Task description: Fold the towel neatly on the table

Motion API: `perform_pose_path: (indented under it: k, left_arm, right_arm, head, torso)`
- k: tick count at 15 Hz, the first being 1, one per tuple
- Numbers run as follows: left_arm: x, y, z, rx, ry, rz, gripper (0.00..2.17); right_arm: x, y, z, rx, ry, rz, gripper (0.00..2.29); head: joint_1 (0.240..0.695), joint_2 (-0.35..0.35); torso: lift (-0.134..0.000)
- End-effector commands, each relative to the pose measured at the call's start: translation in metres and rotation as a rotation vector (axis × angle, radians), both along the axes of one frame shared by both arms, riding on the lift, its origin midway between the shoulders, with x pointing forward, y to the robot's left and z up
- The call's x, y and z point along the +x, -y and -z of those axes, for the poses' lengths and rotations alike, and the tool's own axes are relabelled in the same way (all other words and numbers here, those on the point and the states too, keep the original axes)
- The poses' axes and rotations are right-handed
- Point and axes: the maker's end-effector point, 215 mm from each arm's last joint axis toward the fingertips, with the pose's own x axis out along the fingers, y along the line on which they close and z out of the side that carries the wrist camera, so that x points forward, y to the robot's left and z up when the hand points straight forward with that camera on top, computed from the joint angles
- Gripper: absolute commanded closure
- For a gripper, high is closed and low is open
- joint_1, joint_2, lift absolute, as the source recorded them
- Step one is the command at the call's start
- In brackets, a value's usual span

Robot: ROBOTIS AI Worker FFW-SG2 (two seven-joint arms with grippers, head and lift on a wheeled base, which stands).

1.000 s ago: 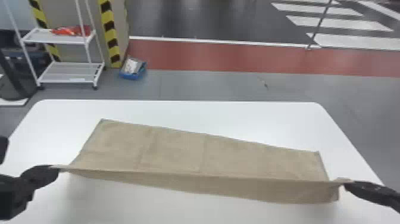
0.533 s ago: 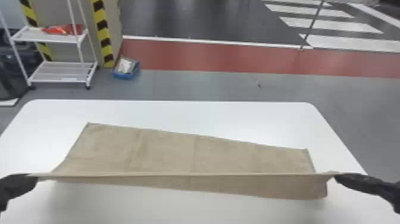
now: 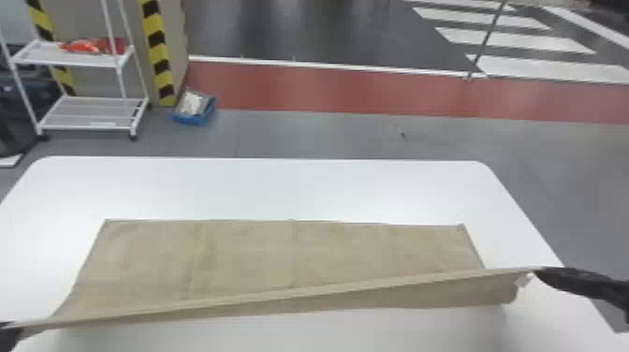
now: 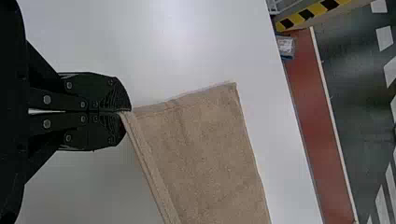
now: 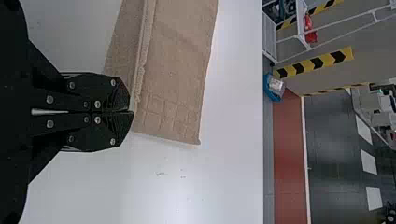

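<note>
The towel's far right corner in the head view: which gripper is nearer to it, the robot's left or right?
Right. The right gripper is at the towel's near right end, close to that corner; the left gripper is across at the near left end.

Taking the towel (image 3: 281, 257)'s middle as centre: can pass at twelve o'clock, over the white table (image 3: 299, 187) between towel and far edge, and at six, nearside. Barred by the towel's raised near edge, strung from left gripper (image 3: 10, 331) at eight to right gripper (image 3: 540, 274) at three. Beyond the table, hemmed at eleven by a blue bin (image 3: 189, 118).
</note>
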Motion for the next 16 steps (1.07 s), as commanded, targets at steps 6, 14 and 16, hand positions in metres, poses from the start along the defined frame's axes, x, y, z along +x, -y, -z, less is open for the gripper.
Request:
perform_pose_path:
  k: [6,14,16]
  left_arm:
    - [0.101,0.053,-0.014,-0.031,-0.043,0.053,1.41]
    - [0.172,0.061,-0.004,-0.002,-0.117,0.081,1.41]
    - [0.185,0.063,-0.004,0.007,-0.133,0.086,1.41]
  right_arm:
    - [0.061,-0.011,0.006,0.0,-0.095,0.018,1.35]
    - [0.103,-0.007,0.021,0.004,-0.181,0.015,1.35]
    - [0.113,-0.011,0.02,0.02,-0.188,0.01,1.35]
  head:
    - [0.695,-0.209]
    - [0.695,-0.202]
    - [0.695,-0.194]
  torso:
    - [-0.124]
    - [-0.124]
    - [-0.124]
